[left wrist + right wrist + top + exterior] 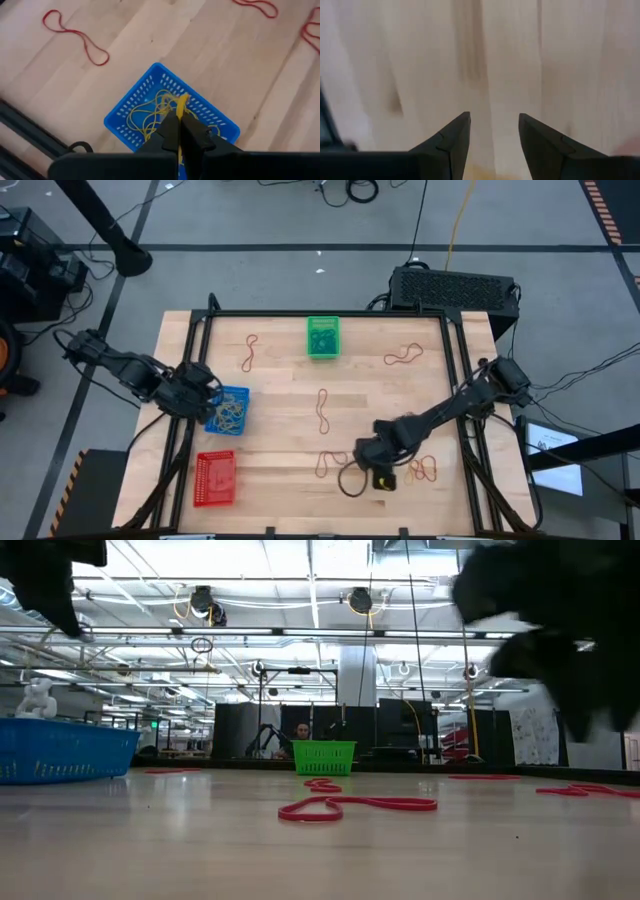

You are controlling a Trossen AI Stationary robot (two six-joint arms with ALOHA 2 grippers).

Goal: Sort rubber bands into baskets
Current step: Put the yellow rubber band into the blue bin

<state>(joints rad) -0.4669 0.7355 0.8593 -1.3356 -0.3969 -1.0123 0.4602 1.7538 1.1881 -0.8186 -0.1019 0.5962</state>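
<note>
Yellow band (181,101) was pinched in the closed left pincer (178,131) above the blue basket (241,393), which held tangled yellow bands. Right pincer (493,131) stood open, empty, low over bare bench (280,395) near red bands (322,410). Green basket (323,337) and red basket (215,479) stood well apart.

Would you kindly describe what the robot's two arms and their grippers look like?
Both arms are dark, jointed and slim, with black cables trailing off the table. The left gripper ends in two black tapered fingers; the right gripper has two dark wedge-shaped fingers with pointed tips. A small yellow mark is visible on the right gripper.
</note>
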